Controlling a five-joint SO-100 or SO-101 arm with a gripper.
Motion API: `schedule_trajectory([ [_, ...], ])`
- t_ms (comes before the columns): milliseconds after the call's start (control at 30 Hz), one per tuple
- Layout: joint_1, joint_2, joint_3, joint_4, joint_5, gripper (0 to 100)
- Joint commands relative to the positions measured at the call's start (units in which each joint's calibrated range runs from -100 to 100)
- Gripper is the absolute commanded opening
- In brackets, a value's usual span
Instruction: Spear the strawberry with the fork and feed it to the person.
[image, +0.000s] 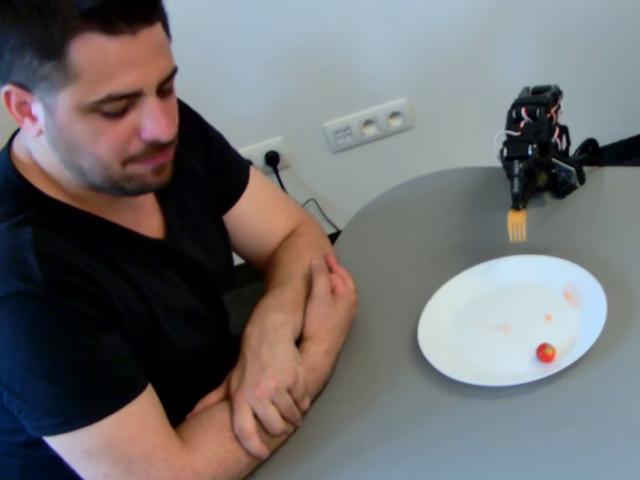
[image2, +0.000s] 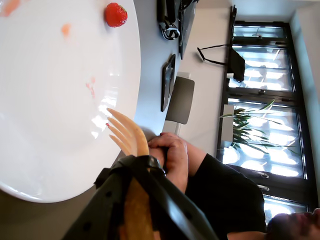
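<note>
gripper clamped on pale yellow plastic fork | tiny red round strawberry on white round plate, well below/ahead of tines | risk: berry rolls off tines, off-centre stab | man in black tee waits, arms folded

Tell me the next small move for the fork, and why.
Probably carry the fork over the plate toward the strawberry, keeping it raised. In the fixed view its tines hang above the table just beyond the plate's far rim, empty, while the berry sits near the rim closest to the camera. The person waits with arms folded, so nothing is ready to feed yet.
</note>
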Motion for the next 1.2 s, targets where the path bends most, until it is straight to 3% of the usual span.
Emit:
schedule_trajectory([
  [0,-2.16,-0.25,-0.9,-2.76,0.25,1],
  [267,-5.96,1.87,-8.02,-1.89,0.25,1],
  [400,-5.96,17.29,-21.19,-1.89,0.15,1],
  [500,-6.71,44.82,-39.49,-2.94,-0.38,1],
  [800,-14.47,73.71,-61.5,-11.21,-0.38,1],
  [1033,-10.07,103.35,-86.47,-14.69,0.2,1],
  [1167,-7.23,109.2,-92.15,-15.91,0.25,1],
])
